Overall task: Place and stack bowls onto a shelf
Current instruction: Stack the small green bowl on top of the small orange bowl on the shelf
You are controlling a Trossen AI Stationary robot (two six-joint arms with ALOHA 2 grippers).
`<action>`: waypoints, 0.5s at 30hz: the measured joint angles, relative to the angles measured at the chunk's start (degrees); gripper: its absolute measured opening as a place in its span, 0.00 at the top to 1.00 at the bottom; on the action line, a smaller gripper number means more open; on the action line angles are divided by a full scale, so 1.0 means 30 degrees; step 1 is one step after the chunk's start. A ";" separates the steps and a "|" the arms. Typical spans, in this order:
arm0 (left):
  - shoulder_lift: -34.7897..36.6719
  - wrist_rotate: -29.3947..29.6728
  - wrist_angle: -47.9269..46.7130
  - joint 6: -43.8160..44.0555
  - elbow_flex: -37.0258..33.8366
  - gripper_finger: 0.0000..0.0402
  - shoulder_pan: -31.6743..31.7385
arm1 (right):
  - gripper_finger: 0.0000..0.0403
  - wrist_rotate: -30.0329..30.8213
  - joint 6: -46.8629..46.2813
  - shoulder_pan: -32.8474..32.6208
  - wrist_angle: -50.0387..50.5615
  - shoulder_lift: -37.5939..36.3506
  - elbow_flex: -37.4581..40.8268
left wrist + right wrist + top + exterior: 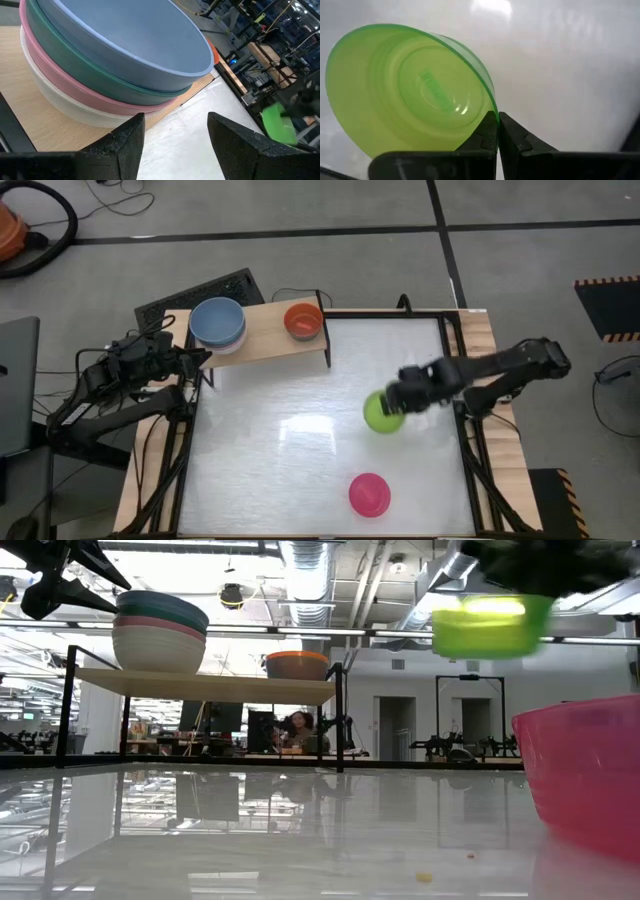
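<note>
Right wrist view: right claw (pixel 497 131) clamps the lime green bowl's (pixel 410 90) rim above the counter (pixel 300 460); left claw (pixel 175 137) gapes beside the shelf (pixel 275 330).

The shelf (pixel 262 332) bears a stack of bowls (pixel 217 323) beside the left tool (pixel 196 360) and a red bowl (pixel 302 320); the desk (pixel 300 450) carries a magenta bowl (pixel 369 494).

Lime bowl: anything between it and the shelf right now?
Nothing visible. The right end effector holds the lime bowl by its rim, lifted off the table. The shelf carries a large-bowl stack and the red bowl. The magenta bowl sits off that path.
</note>
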State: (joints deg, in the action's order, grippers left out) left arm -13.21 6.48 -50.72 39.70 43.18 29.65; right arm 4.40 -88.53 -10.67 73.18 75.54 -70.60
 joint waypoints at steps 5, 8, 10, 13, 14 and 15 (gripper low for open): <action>0.0000 0.0000 -0.0044 0.0000 0.0000 0.49 0.0007 | 0.94 0.0637 0.5681 0.4087 -0.0045 0.1201 -0.2758; 0.0000 -0.0007 -0.0345 0.0000 0.0000 0.49 0.0004 | 0.94 0.0727 0.8802 0.6331 -0.0093 0.2393 -0.4558; 0.0000 -0.0007 -0.0566 0.0007 0.0000 0.49 0.0002 | 0.94 0.0953 1.0631 0.7522 -0.0309 0.3461 -0.5934; 0.0000 -0.0007 -0.0824 0.0022 0.0000 0.49 0.0007 | 0.94 0.1112 1.3153 0.9000 -0.0586 0.5128 -0.8041; 0.0000 -0.0007 -0.0919 0.0022 0.0000 0.49 0.0006 | 0.94 0.1103 1.3841 0.9388 -0.0701 0.5699 -0.8819; 0.0000 -0.0014 -0.0912 0.0015 0.0000 0.49 0.0003 | 0.94 0.1102 1.4472 0.9769 -0.0754 0.6298 -0.9614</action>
State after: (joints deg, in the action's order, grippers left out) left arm -13.21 6.44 -53.45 39.75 43.18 29.66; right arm 7.70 -45.12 18.64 70.92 94.44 -99.44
